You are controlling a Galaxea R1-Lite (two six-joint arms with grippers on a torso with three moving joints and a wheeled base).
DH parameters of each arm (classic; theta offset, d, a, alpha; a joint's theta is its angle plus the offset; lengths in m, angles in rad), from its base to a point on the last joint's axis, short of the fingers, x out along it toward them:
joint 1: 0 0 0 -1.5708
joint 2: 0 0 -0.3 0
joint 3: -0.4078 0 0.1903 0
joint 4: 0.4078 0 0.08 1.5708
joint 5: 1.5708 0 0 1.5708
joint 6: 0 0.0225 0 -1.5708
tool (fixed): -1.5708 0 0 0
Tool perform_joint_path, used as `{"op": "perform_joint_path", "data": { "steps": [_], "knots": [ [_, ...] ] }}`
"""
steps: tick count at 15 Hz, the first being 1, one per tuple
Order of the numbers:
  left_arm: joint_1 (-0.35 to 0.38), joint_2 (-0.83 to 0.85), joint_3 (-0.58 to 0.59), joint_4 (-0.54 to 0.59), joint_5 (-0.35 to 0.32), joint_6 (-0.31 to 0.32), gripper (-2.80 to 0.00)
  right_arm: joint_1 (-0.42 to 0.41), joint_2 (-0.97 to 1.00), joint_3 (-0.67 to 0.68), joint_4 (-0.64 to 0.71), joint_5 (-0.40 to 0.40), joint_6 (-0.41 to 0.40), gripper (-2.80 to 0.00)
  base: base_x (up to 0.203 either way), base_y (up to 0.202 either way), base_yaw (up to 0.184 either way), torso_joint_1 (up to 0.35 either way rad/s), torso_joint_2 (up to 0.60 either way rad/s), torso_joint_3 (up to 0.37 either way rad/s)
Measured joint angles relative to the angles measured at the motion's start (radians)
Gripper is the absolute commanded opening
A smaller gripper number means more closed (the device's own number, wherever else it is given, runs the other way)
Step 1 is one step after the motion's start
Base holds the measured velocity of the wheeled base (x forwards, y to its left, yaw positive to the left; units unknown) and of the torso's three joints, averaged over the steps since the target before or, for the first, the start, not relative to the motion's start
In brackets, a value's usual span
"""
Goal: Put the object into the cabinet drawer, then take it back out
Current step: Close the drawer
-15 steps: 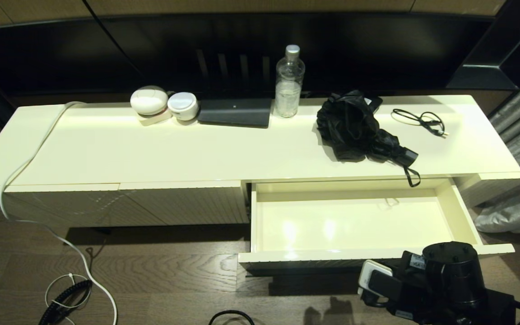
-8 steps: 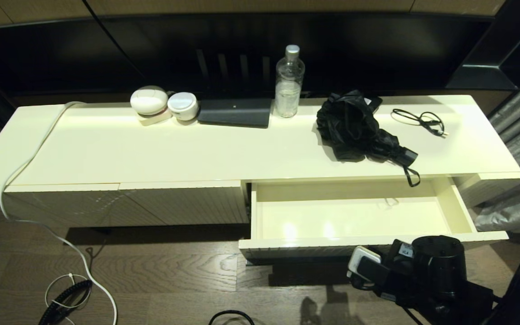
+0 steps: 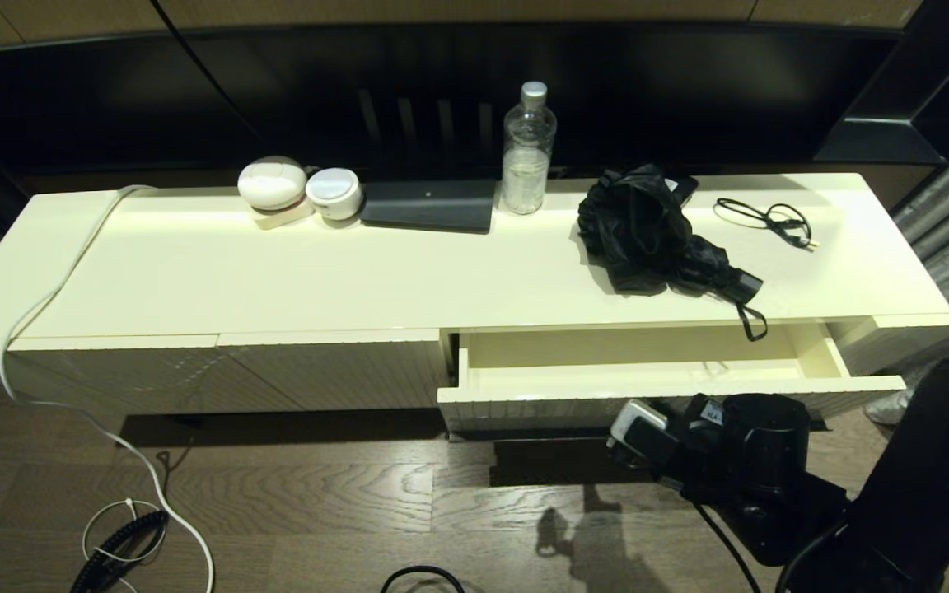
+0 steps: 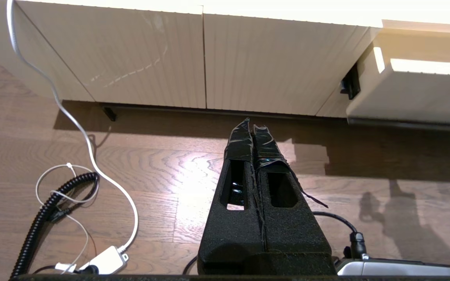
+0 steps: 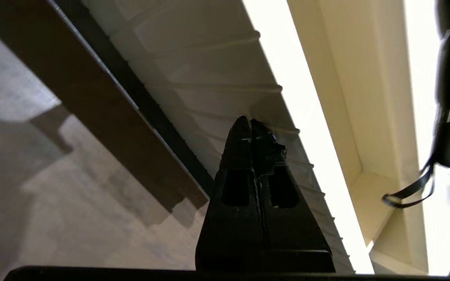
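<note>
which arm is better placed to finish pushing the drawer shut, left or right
Right. The right gripper is shut with its tips against the ribbed front of the cabinet drawer, which stands partly open. The left gripper hangs shut over the floor, apart from the drawer. The umbrella lies on the cabinet top.

The cabinet drawer (image 3: 672, 387) has slid most of the way in, leaving a narrow strip of its interior showing. The right gripper (image 5: 250, 124), fingers pressed together, has advanced with it, its tips against the drawer's ribbed front.
</note>
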Motion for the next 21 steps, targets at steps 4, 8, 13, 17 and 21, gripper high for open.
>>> {"op": "perform_joint_path", "data": {
  "steps": [4, 8, 13, 17, 21],
  "knots": [
    [0.0, 0.0, 0.0, 0.0, 0.0, 0.0, -2.8, -0.012, 0.025, -0.109, 0.008, -0.009, 0.0, -2.8, 0.0, 0.0, 0.0, 0.0, 0.0, 0.0],
    [0.0, 0.0, 0.0, 0.0, 0.0, 0.0, -2.8, -0.015, 0.04, -0.202, 0.019, -0.041, 0.0, -2.8, 0.0, 0.0, 0.0, 0.0, 0.0, 0.0],
    [0.0, 0.0, 0.0, 0.0, 0.0, 0.0, -2.8, -0.03, 0.047, -0.292, 0.037, -0.045, 0.0, -2.8, 0.0, 0.0, 0.0, 0.0, 0.0, 0.0],
    [0.0, 0.0, 0.0, 0.0, 0.0, 0.0, -2.8, -0.044, 0.054, -0.326, 0.04, -0.074, 0.002, -2.8, 0.0, 0.0, 0.0, 0.0, 0.0, 0.0],
    [0.0, 0.0, 0.0, 0.0, 0.0, 0.0, -2.8, -0.047, -0.035, -0.205, 0.092, -0.096, 0.0, -2.8, 0.0, 0.0, 0.0, 0.0, 0.0, 0.0]
  ]
}}
